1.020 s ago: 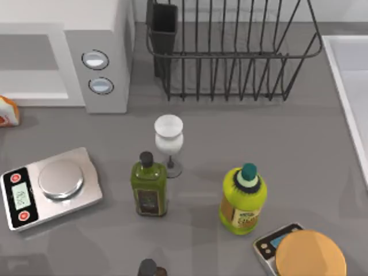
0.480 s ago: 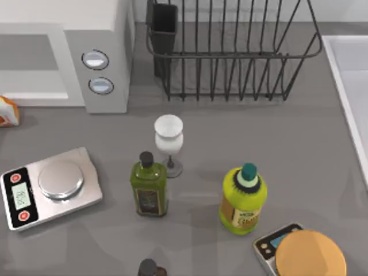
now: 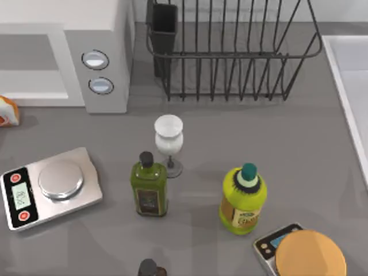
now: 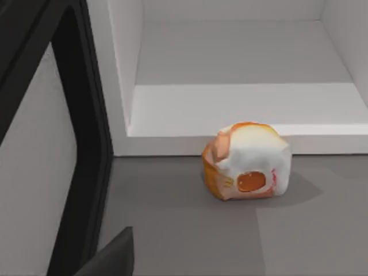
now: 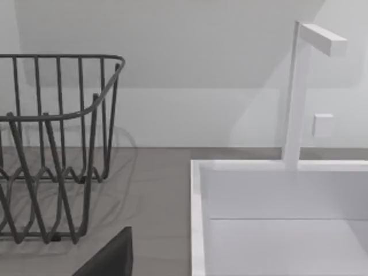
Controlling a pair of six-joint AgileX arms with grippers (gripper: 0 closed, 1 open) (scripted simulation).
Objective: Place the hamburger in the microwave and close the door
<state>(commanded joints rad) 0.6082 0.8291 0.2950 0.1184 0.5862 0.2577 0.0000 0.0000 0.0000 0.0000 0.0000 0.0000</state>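
Note:
The hamburger (image 4: 247,162), a small orange-tan bun with a white layer and a red spot, lies on the grey table just in front of the microwave's open cavity (image 4: 230,63). It also peeks in at the table's far left edge (image 3: 7,110). The white microwave (image 3: 109,34) stands at the back left, with two round knobs on its grey panel (image 3: 98,72). Its door (image 4: 40,172) is swung open beside the cavity, dark-framed with a grey window. A dark part of my left gripper (image 4: 109,260) hangs a little short of the hamburger. A dark part of my right gripper (image 5: 109,259) is near the sink.
A silver scale (image 3: 50,187) sits left of centre. An olive-oil bottle (image 3: 149,188), a white goblet (image 3: 168,141) and a yellow-green bottle (image 3: 243,200) stand mid-table. A second scale with a tan disc (image 3: 309,256) is front right. A black wire rack (image 3: 230,52) is behind, and a white sink (image 5: 276,218) at right.

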